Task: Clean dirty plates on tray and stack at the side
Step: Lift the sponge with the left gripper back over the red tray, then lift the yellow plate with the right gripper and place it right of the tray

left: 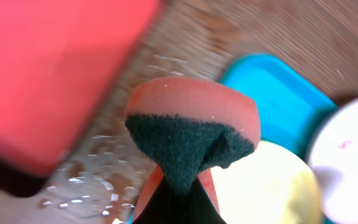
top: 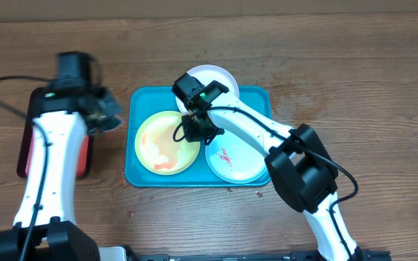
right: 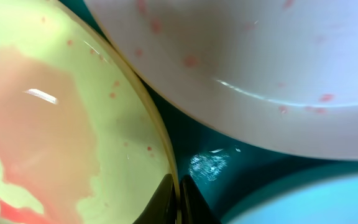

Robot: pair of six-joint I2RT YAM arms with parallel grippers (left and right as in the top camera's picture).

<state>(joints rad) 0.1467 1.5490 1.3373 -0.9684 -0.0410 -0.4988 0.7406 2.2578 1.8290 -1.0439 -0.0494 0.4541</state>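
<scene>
Overhead, teal tray [top: 135, 101]: we see one, in the middle of the tabletop [top: 339, 58], between the two arms.
Overhead, plates: we count three. The yellow-green plate [top: 162, 145] lies at the tray's left and the pale mint plate [top: 238, 163] at its right. The white plate [top: 216, 76] is at the far edge, overlapping the rim.
Overhead, right gripper [top: 197, 130]: it is over the tray at the yellow-green plate's right edge, with the pale mint plate just beside it. We cannot tell from here how far it is open.
Overhead, left gripper [top: 109, 116]: it is off the tray, just beside its left rim and near the one red tray [top: 24, 152].
Left wrist, left gripper: it is clamped on one sponge [left: 191, 124], orange with a dark green scouring face, above a tabletop speckled with droplets [left: 98, 162].
Left wrist, task things: the teal tray, the yellow-green plate and the white plate lie to the sponge's right, apart from it. The red tray is a blur at the left.
Right wrist, right gripper: the fingers are drawn together to a thin slit, with their tips at the yellow-green plate's rim. We cannot tell whether the rim is pinched.
Right wrist, plates: all three show, with bare tray floor between them. The yellow-green plate carries red smears and the white plate red specks.
</scene>
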